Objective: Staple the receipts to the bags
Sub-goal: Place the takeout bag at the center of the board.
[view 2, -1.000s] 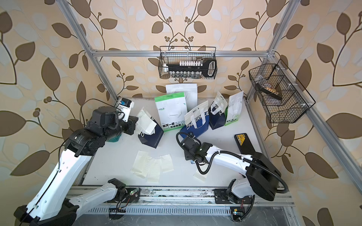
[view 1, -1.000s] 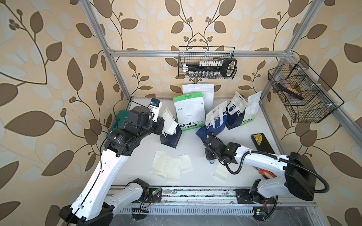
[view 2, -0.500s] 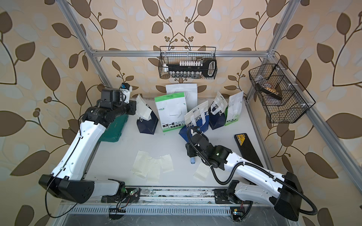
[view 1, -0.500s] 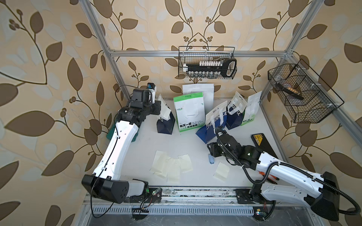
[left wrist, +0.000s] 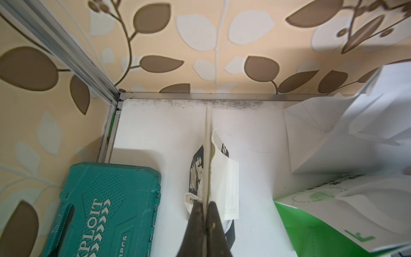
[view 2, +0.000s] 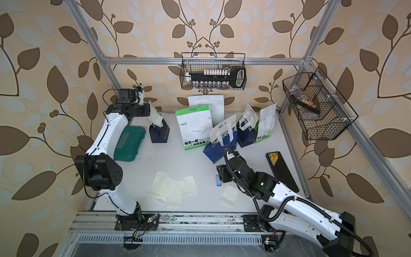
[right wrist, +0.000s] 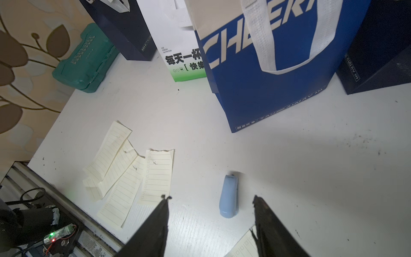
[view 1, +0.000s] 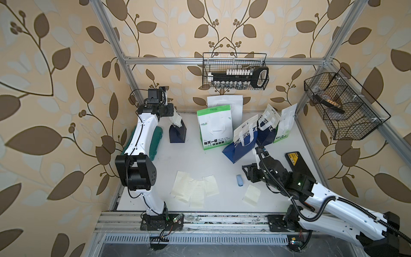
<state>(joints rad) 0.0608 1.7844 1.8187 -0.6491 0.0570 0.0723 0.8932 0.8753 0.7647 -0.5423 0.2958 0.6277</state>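
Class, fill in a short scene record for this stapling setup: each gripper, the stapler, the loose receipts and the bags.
left gripper: jaws shut on the top edge of the small navy bag, a receipt against it
right gripper: jaws open beside the light-blue stapler, not touching it
loose receipts: four overlapping, one apart near the right gripper
other bags: five, toward the back wall
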